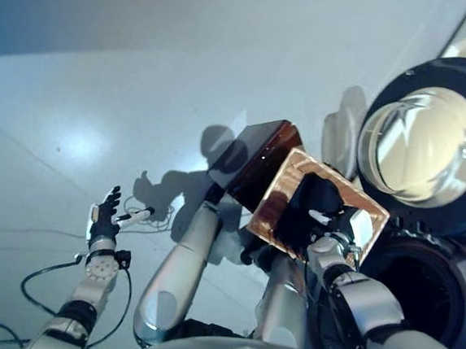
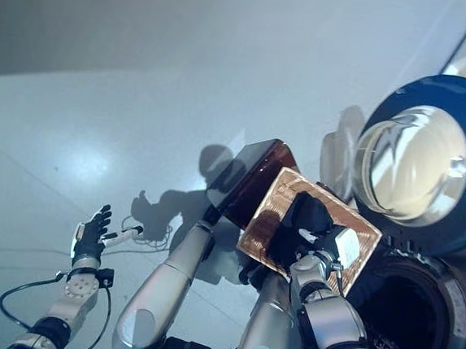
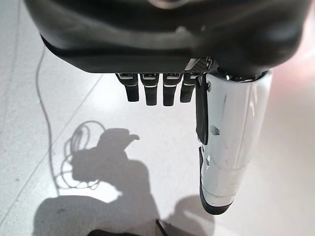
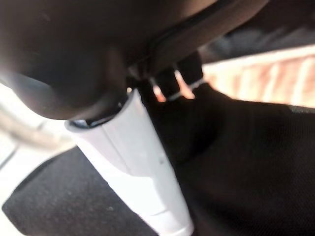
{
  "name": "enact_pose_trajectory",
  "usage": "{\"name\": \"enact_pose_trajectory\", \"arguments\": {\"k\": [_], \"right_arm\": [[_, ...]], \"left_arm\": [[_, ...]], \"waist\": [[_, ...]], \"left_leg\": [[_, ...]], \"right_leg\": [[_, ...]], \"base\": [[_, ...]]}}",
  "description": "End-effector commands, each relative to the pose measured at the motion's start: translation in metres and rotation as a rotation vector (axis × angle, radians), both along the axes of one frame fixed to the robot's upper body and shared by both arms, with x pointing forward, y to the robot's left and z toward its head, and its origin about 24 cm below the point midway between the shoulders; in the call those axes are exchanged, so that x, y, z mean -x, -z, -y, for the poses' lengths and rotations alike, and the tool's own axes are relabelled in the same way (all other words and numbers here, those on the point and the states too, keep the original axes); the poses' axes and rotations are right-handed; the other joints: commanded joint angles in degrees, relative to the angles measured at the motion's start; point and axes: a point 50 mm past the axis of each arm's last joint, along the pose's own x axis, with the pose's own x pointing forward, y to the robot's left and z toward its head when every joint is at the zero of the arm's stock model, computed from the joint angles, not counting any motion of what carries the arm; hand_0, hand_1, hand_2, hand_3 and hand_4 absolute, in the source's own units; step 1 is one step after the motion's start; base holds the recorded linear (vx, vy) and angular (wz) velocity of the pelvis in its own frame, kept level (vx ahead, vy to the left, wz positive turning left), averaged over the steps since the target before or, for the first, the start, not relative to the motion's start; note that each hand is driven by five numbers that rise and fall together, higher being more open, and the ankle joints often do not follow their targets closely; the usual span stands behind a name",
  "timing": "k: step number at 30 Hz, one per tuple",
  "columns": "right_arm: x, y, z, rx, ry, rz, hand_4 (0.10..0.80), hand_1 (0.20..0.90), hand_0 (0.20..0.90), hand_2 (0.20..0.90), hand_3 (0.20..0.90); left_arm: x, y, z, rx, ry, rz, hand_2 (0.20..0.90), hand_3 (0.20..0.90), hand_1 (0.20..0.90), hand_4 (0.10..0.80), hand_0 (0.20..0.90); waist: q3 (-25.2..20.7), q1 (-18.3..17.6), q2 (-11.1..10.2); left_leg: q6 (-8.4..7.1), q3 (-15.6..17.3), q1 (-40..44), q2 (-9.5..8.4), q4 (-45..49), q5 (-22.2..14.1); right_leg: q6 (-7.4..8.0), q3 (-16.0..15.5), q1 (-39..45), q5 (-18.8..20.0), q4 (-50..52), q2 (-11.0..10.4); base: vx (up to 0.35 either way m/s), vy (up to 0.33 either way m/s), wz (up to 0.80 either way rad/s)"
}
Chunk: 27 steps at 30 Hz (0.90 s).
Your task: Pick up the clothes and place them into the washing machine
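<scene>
Right hand (image 1: 336,232) is at the copper-coloured basket (image 1: 284,197), which stands just beside the open washing machine (image 1: 420,281). Its fingers reach into the dark cloth (image 1: 308,205) lying in the basket. In the right wrist view the white thumb lies against this cloth (image 4: 236,162) and the fingers bend into it, so I judge the hand is closing on the cloth, but whether the hold is firm I cannot tell.

Left hand (image 1: 104,216) hangs over the floor (image 1: 142,93), well apart from the basket, with straight fingers and nothing in it.

My judgement is that the cloth is light, soft and limp. It will fold and hang down when lifted, and a loose end could catch on the basket rim or on the edge of the machine opening. Taking it in a bunch near its middle, with a full grasp of gathered material, seems better than a pinch at one corner.

In colour the cloth is black or very dark, matt, with a fine woven surface, and it lies crumpled in the basket. The round glass door (image 1: 419,146) of the machine stands open above the drum opening.
</scene>
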Motion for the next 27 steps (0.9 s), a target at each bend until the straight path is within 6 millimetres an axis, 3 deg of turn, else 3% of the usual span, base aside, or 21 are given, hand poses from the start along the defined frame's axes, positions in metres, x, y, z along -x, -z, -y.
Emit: {"name": "enact_pose_trajectory", "arguments": {"k": [1,6,9,11,12,14,16,17,19,22,24,27], "right_arm": [[0.006,-0.014,0.040,0.001,0.093,0.116,0.300,0.200,0.200,0.200,0.200],[0.008,-0.008,0.028,-0.194,0.090,0.239,0.300,0.200,0.200,0.200,0.200],[0.019,0.000,0.025,-0.465,0.224,0.413,0.300,0.200,0.200,0.200,0.200],[0.021,0.001,0.024,-0.514,0.251,0.456,0.300,0.200,0.200,0.200,0.200],[0.029,0.008,0.025,-0.681,0.391,0.565,0.300,0.200,0.200,0.200,0.200],[0.030,0.008,0.026,-0.699,0.408,0.587,0.300,0.200,0.200,0.200,0.200],[0.029,0.006,0.028,-0.849,0.502,0.749,0.300,0.200,0.200,0.200,0.200],[0.031,0.005,0.034,-0.869,0.544,0.795,0.300,0.200,0.200,0.200,0.200],[0.028,0.002,0.038,-0.897,0.567,0.849,0.300,0.200,0.200,0.200,0.200],[0.021,-0.020,0.061,-0.921,0.674,1.082,0.300,0.200,0.200,0.200,0.200],[0.020,-0.026,0.068,-0.917,0.694,1.127,0.300,0.200,0.200,0.200,0.200],[0.015,-0.054,0.098,-0.869,0.778,1.295,0.300,0.200,0.200,0.200,0.200]], "left_arm": [[0.022,0.011,0.000,0.028,-0.019,-0.020,0.900,0.900,0.900,0.800,0.900],[0.044,0.027,0.010,0.086,0.010,-0.099,0.900,0.900,0.900,0.800,0.900],[0.062,0.041,0.023,0.141,0.040,-0.170,0.900,0.900,0.900,0.800,0.900],[0.065,0.043,0.026,0.159,0.042,-0.182,0.900,0.900,0.900,0.800,0.900],[0.069,0.048,0.037,0.183,0.070,-0.207,0.900,0.900,0.900,0.800,0.900],[0.072,0.050,0.039,0.199,0.066,-0.219,0.900,0.900,0.900,0.800,0.900],[0.076,0.053,0.047,0.241,0.065,-0.221,0.900,0.900,0.900,0.800,0.900],[0.082,0.056,0.051,0.271,0.068,-0.236,0.900,0.900,0.900,0.800,0.900],[0.084,0.057,0.055,0.281,0.083,-0.243,0.900,0.900,0.900,0.800,0.900],[0.089,0.059,0.065,0.316,0.118,-0.259,0.900,0.900,0.900,0.800,0.900],[0.089,0.059,0.068,0.327,0.129,-0.257,0.900,0.900,0.900,0.800,0.900],[0.095,0.062,0.079,0.358,0.157,-0.275,0.900,0.900,0.900,0.800,0.900]], "waist": [[-5.3,-1.6,3.7],[-8.2,-3.6,5.2],[-10.9,-5.4,7.0],[-11.7,-5.9,7.6],[-13.1,-6.4,8.8],[-13.6,-6.5,9.6],[-14.0,-6.9,11.2],[-14.4,-7.2,12.7],[-14.7,-6.9,13.6],[-15.1,-7.5,17.2],[-15.4,-7.5,18.1],[-16.7,-7.9,21.3]], "left_leg": [[-2.66,1.3,2.2,0.67,-9.5,4.8],[-3.27,3.3,8.5,1.62,-16.3,6.4],[-3.27,5.4,13.1,2.19,-21.4,7.3],[-3.34,5.8,13.5,2.33,-23.0,8.0],[-3.50,6.3,14.7,2.35,-25.1,7.8],[-3.56,6.7,14.7,2.39,-25.5,8.2],[-3.30,7.6,14.9,2.06,-25.4,7.8],[-3.02,7.9,15.0,1.84,-25.0,7.5],[-2.87,8.3,14.8,1.67,-24.6,7.4],[-2.23,8.2,16.1,0.31,-24.1,5.8],[-2.13,8.3,16.1,-0.09,-24.2,6.1],[-1.90,8.6,16.6,-1.38,-24.8,5.5]], "right_leg": [[-3.91,-2.3,2.3,10.1,-10.8,2.4],[-2.11,-0.9,7.7,13.3,-19.4,2.7],[-0.45,1.1,10.9,16.8,-26.3,2.4],[-0.05,1.3,11.4,18.0,-28.5,2.3],[0.61,2.1,12.3,19.0,-31.2,1.8],[0.81,2.4,12.4,19.8,-32.3,1.5],[0.95,3.7,11.9,20.4,-32.6,1.0],[0.94,4.5,11.4,20.3,-31.9,0.4],[0.94,4.9,11.0,20.2,-31.5,0.2],[1.11,6.1,11.1,18.9,-29.8,-1.0],[1.18,6.3,11.0,19.4,-29.9,-1.3],[1.60,6.9,10.8,19.4,-29.9,-2.4]], "base": [[0.079,0.083,-0.39],[0.082,0.057,-0.42],[0.087,0.098,-0.36],[0.015,0.053,-0.45],[0.009,0.047,-0.26],[-0.004,0.072,-0.14],[-0.021,0.135,-0.22],[-0.013,0.124,-0.25],[0.006,0.091,-0.17],[0.057,0.140,-0.06],[0.019,0.096,-0.04],[0.036,0.103,-0.06]]}}
